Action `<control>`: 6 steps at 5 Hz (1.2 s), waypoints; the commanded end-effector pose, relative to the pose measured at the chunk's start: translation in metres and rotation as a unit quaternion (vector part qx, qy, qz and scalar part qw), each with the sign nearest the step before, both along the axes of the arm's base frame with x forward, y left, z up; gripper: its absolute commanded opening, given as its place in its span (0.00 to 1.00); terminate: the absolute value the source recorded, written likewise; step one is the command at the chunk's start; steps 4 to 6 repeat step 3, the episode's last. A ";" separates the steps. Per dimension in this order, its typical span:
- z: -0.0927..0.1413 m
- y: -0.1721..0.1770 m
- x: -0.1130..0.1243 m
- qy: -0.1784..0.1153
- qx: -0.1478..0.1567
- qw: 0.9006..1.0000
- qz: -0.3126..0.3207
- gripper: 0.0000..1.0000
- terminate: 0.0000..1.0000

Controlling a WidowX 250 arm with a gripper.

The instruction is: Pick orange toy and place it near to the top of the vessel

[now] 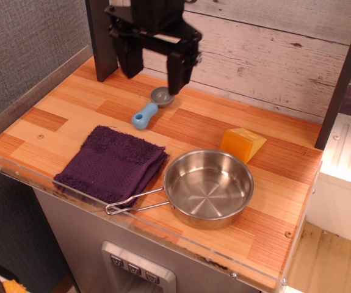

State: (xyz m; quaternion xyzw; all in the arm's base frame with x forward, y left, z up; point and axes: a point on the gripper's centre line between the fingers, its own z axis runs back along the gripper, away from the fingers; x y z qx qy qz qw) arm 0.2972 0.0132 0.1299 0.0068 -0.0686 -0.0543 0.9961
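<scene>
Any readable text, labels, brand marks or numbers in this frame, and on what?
None readable. The orange toy, vessel, purple towel, scoop and gripper show no print. The buttons on the panel below the counter may bear marks, too small to read.
</scene>
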 end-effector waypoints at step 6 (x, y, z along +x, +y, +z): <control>0.000 0.024 -0.019 -0.011 -0.004 1.000 -0.020 1.00 1.00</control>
